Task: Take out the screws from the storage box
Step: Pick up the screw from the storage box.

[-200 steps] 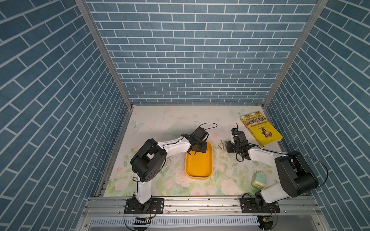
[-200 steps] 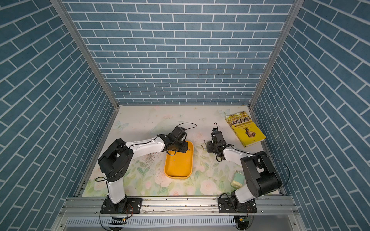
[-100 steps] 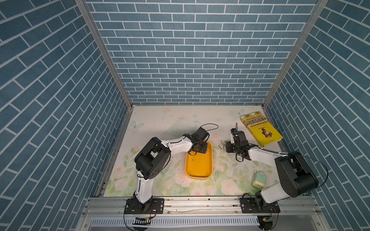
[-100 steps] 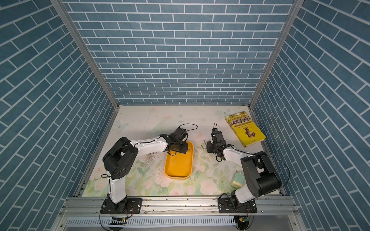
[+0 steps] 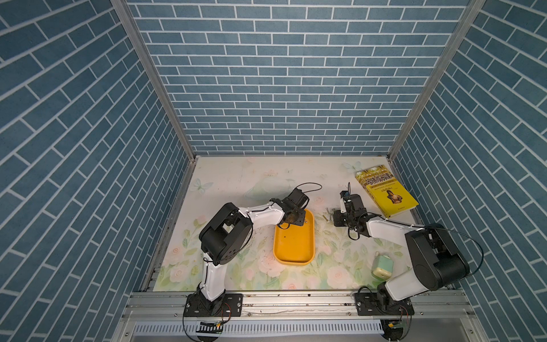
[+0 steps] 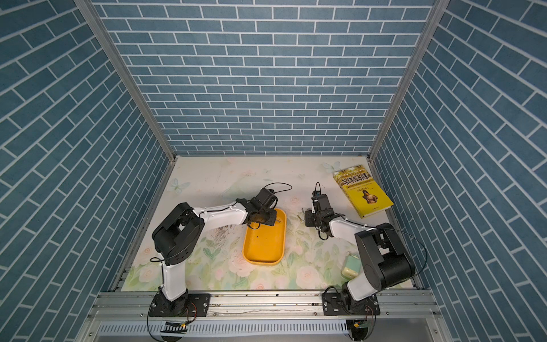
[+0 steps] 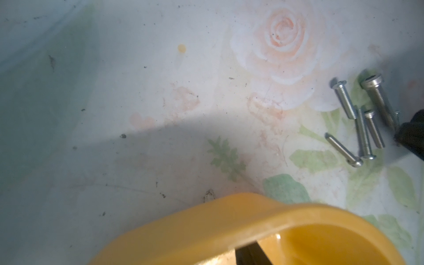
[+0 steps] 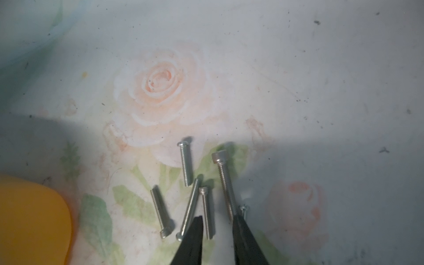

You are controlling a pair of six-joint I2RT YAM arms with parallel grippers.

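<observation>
So the right gripper (image 8: 217, 220) has jaws spread over screws (image 8: 185, 164) on the mat (image 8: 298, 68) beside the box (image 8: 34, 218). Left gripper (image 5: 293, 219) sits at the box's far end, grip unclear.

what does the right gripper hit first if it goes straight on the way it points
Most likely the short screw lying between the right gripper's fingertips, or the table under it; depth is unclear from the wrist view.

Several silver screws (image 8: 186, 165) lie flat in a loose cluster just beside the shallow yellow-orange storage box (image 5: 293, 245)
</observation>
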